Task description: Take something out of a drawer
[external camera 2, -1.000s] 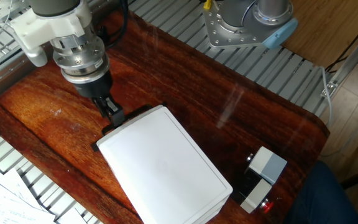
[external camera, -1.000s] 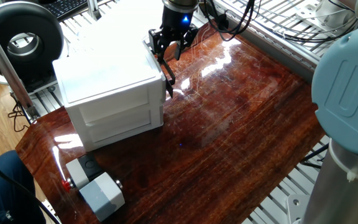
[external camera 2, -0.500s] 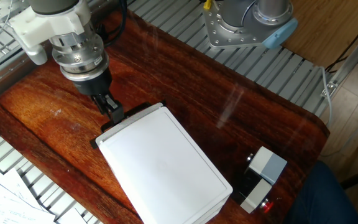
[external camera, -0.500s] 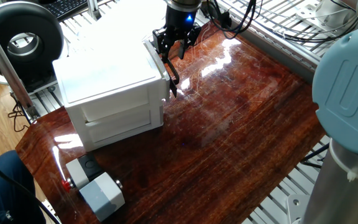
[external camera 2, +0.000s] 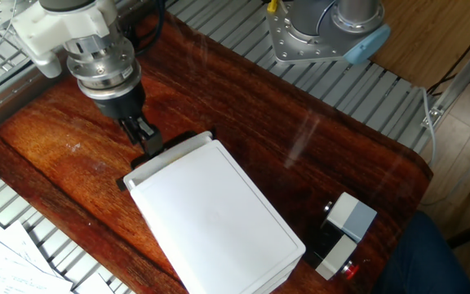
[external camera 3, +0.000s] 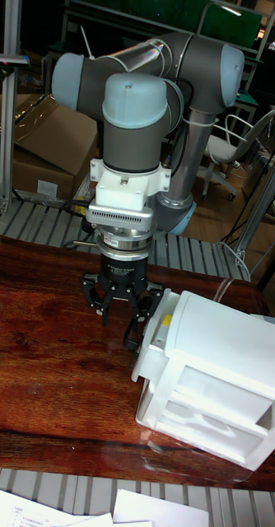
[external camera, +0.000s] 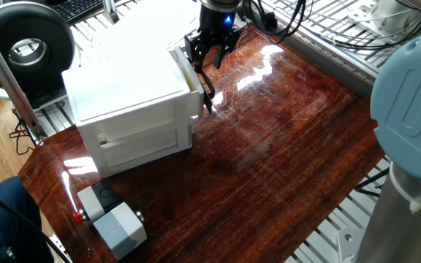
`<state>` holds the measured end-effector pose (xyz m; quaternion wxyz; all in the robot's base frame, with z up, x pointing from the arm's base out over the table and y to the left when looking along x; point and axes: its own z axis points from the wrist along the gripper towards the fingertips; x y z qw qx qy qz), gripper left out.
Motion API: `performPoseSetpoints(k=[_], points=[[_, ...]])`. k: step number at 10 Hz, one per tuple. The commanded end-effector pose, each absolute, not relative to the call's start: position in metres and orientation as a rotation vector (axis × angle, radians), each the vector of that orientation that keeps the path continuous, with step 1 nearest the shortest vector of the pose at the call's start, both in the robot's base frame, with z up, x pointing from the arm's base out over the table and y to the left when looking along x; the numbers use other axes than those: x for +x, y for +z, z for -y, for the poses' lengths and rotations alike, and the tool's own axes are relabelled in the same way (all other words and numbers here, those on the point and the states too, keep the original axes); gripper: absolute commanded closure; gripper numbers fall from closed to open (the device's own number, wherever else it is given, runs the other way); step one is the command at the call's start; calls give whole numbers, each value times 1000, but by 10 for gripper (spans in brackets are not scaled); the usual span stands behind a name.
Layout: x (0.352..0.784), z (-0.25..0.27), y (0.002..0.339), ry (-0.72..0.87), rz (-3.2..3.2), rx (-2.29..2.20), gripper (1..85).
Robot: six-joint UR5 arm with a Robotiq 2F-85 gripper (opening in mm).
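Note:
The white two-drawer cabinet [external camera: 123, 80] [external camera 2: 210, 212] [external camera 3: 228, 362] stands on the wooden table. Its top drawer [external camera: 186, 71] [external camera 2: 168, 147] [external camera 3: 156, 333] is pulled out a small way. My gripper [external camera: 202, 64] [external camera 2: 147, 140] [external camera 3: 131, 325] points down in front of it and is partly open at the drawer's white front. Through the narrow gap in the tall fixed view a small patch of yellow [external camera 3: 165, 319] shows inside the drawer; the rest of the something is hidden.
A grey box with a red button [external camera: 112, 219] [external camera 2: 341, 233] sits on the table on the cabinet's far side from the gripper. The arm's base [external camera 2: 325, 28] stands beyond the table edge. A black spool [external camera: 28, 44] lies off the table.
The gripper has moved away from the cabinet, and the top drawer has slid out a little further.

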<state>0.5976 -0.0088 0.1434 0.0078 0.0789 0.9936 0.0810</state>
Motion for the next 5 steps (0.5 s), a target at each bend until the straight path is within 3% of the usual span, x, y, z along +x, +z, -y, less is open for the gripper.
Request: performPoseSetpoints(k=[1, 5], points=[[594, 14, 146, 263, -3106, 231, 353], [587, 25, 144, 245, -3107, 190, 357]])
